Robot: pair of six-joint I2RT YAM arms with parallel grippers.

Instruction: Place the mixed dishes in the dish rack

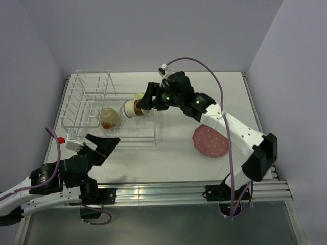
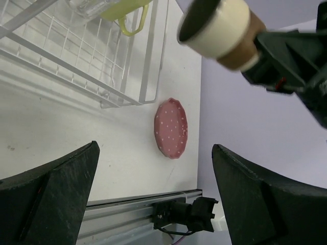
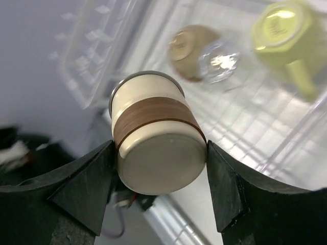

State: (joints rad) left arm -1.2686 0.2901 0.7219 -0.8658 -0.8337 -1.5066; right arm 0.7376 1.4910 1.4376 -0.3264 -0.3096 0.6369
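1. The right pincer [image 1: 144,103] is clamped on the cup [image 3: 153,127], holding it on its side in the air over the low basket end of the rack [image 1: 87,102]. The rack sits toward the back-left corner of the table [image 1: 168,158]. The grip is across a smooth round wall, so I'd worry that a quick wrist turn lets the cup slide out.

2. Let go sideways like that, the cup would probably roll across the wires. It looks to me as if it needs turning upright or mouth-down first.

3. The bowl [image 1: 109,117], tumbler [image 3: 218,60] and mug [image 3: 286,35] are in the basket, close under the cup. A descent not aimed at a free patch could knock one of them. The tumbler seems the likeliest to tip.

4. The cup's rim or a finger could catch on a wire on the way down and twist the cup in the grip.

5. The left pincer [image 1: 104,145] is spread wide and holds nothing. It hangs over the table by the near-left corner, just in front of the rack. If it heads for the rack while the right arm is there, the two could clash.

6. The plate [image 1: 210,141] lies flat on the table near the right edge, well apart from the rack and close to the right arm. A careless swing back could shove it, and a flat plate looks awkward to pinch.
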